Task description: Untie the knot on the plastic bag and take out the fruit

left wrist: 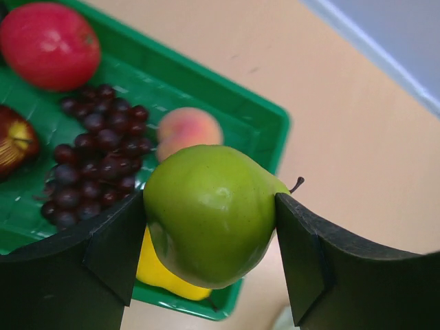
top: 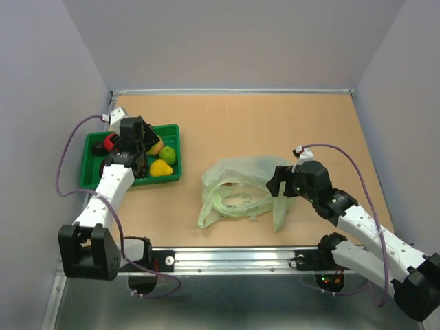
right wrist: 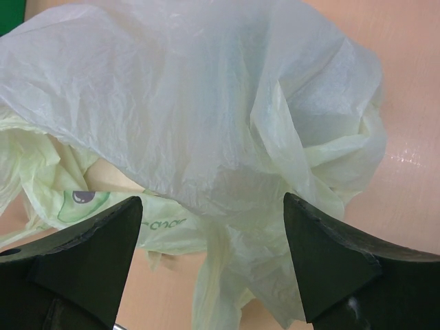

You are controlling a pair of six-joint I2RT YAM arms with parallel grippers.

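My left gripper (left wrist: 210,230) is shut on a lime-green fruit (left wrist: 206,206), both fingers pressing its sides, over the green tray (left wrist: 261,113). In the top view that gripper (top: 152,148) hangs over the tray (top: 130,183), with the green fruit (top: 169,155) at its tip. A yellow fruit (left wrist: 161,278) lies under it and a red apple (left wrist: 48,45) sits in the tray's far part. The pale green plastic bag (top: 237,182) lies slack and crumpled mid-table. My right gripper (top: 280,184) stands open at its right edge, bag film (right wrist: 192,103) hanging between the wide-apart fingers. No knot shows.
The tray also holds a purple grape bunch (left wrist: 96,158), a peach (left wrist: 187,129) and a small red fruit (left wrist: 14,141). Grey walls close the table on three sides. A metal rail (top: 227,258) with both arm bases runs along the near edge.
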